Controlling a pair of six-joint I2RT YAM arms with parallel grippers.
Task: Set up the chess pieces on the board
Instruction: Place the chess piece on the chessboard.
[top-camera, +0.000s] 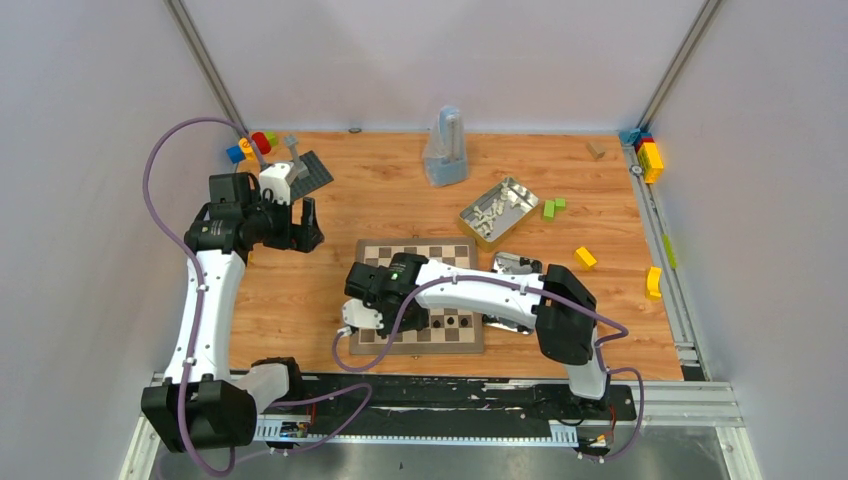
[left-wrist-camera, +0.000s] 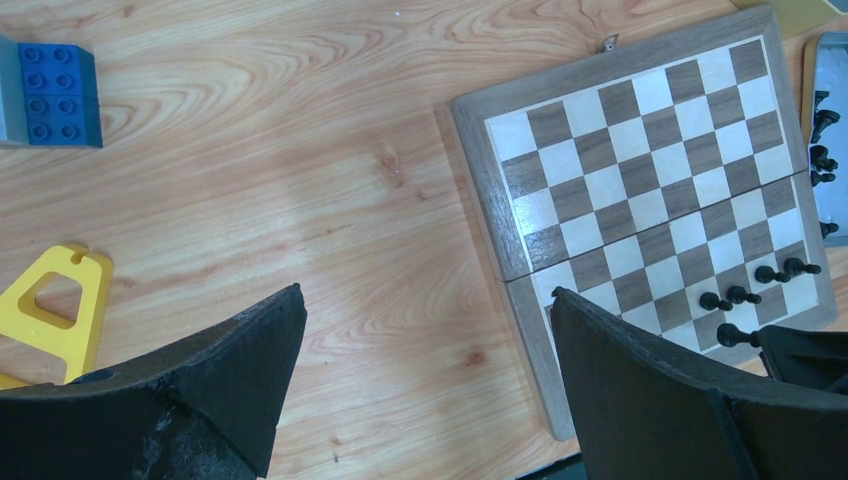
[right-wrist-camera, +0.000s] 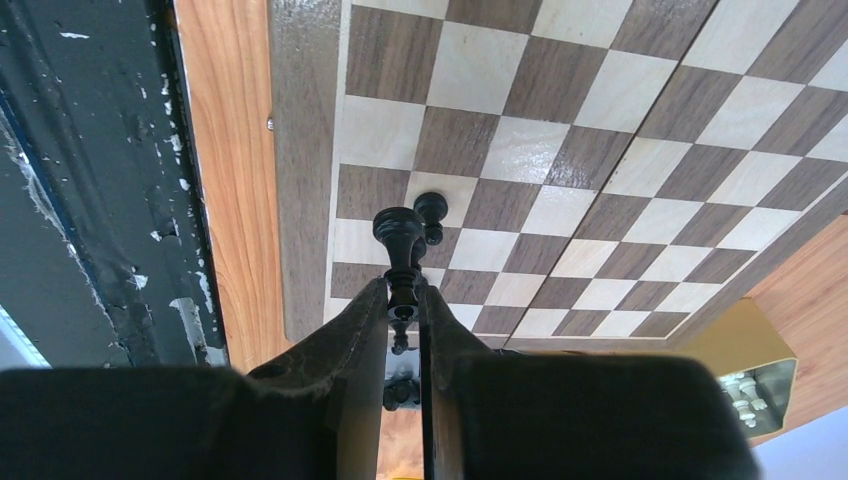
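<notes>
Right gripper (right-wrist-camera: 403, 295): mine, narrow, pinched on a black piece (right-wrist-camera: 399, 235) by its stem.
Piece axis: in line with my fingers, with the base sticking out past the tips.
Place: over the middle of the board's near side, just inside the border that runs beside the rail (right-wrist-camera: 90, 200).
Neighbour: a second piece (right-wrist-camera: 431, 207), small and black, sits just beyond the base. I cannot tell whether they touch.
Coming move: I judge the base must go down onto a near-row square. My right arm is much the nearer.
Set pieces (left-wrist-camera: 740, 295): a few black ones stand on the near rows. The far half is bare.
Left gripper (left-wrist-camera: 425, 295): wide, holding nothing, over the table (left-wrist-camera: 300, 150) left of the board and well apart from it.
Near tin (left-wrist-camera: 830, 90): just right of the board, with black men inside.
Far tin (top-camera: 520, 193): beyond the board's right corner, holding white pieces (top-camera: 490, 212).
Writing: none I can read.
</notes>
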